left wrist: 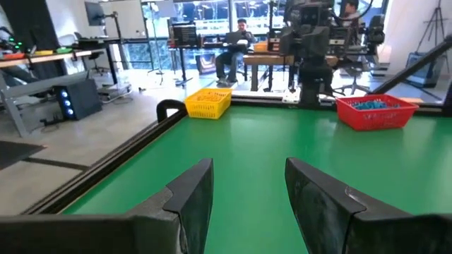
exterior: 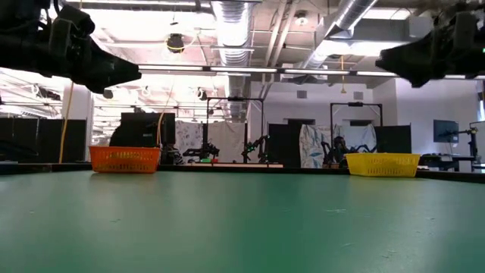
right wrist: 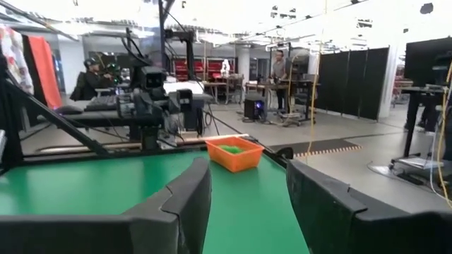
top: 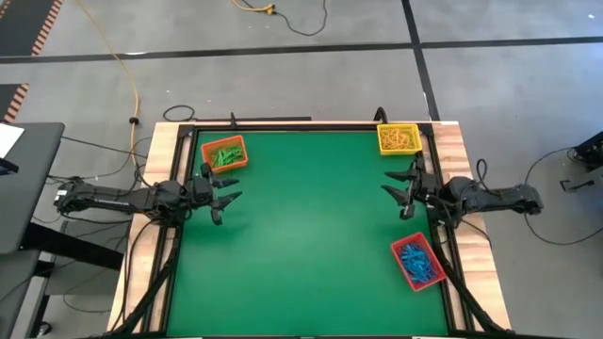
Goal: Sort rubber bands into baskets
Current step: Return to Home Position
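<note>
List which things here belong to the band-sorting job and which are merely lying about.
Job:
orange plastic basket with green rubber bands
yellow plastic basket with yellow rubber bands
red plastic basket with blue rubber bands
left gripper and right gripper, both open and empty

Lying about:
yellow cable on the floor
dark desk beside the table

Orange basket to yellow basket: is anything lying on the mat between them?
No. The high view shows only bare green mat between the orange basket and the yellow basket.
</note>
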